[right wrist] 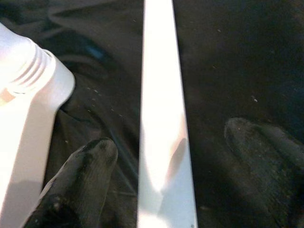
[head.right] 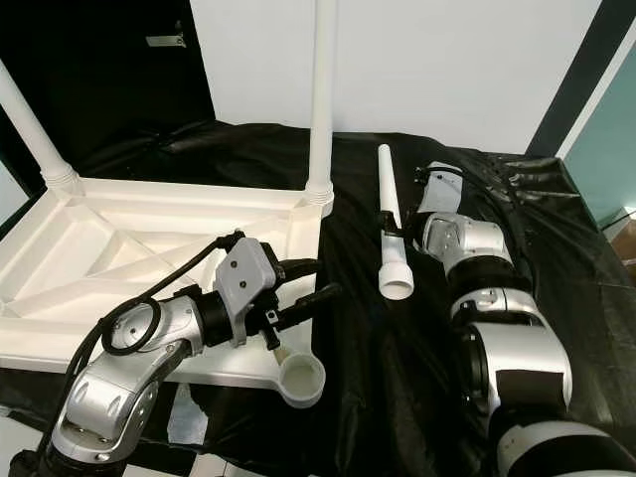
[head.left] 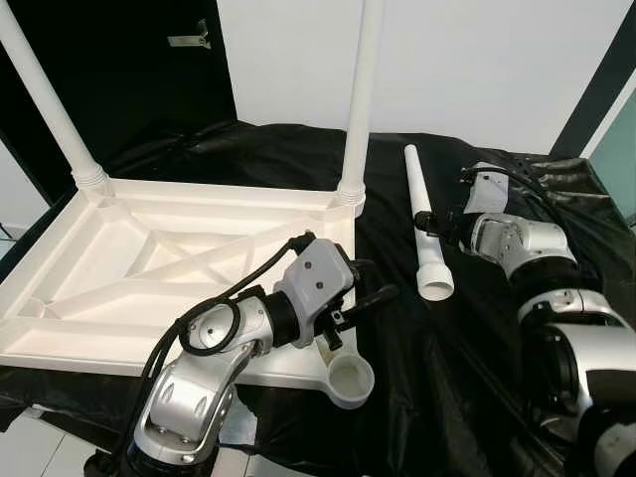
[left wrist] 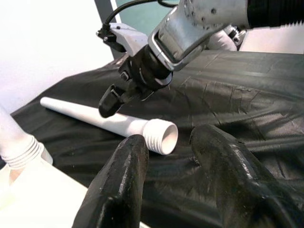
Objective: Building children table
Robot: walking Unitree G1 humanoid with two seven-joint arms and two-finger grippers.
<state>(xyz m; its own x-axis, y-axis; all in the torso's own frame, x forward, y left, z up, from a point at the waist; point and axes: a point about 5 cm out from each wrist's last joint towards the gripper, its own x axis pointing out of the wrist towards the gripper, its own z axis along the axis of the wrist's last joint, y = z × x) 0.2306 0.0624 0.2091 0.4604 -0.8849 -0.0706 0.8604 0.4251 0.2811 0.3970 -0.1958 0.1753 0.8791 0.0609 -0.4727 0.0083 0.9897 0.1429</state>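
Low in the frame's centre, the left hand (head.left: 370,296) hovers released over the upturned top's (head.left: 119,268) empty socket (head.left: 349,379), while at centre right the right hand (right wrist: 156,161) straddles, unclenched, the loose leg (head.left: 424,231) on the black-draped bench (head.left: 467,388), apparently to grasp it.

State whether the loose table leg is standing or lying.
Lying: the loose table leg rests flat on the black cloth, between the right gripper's open fingers.
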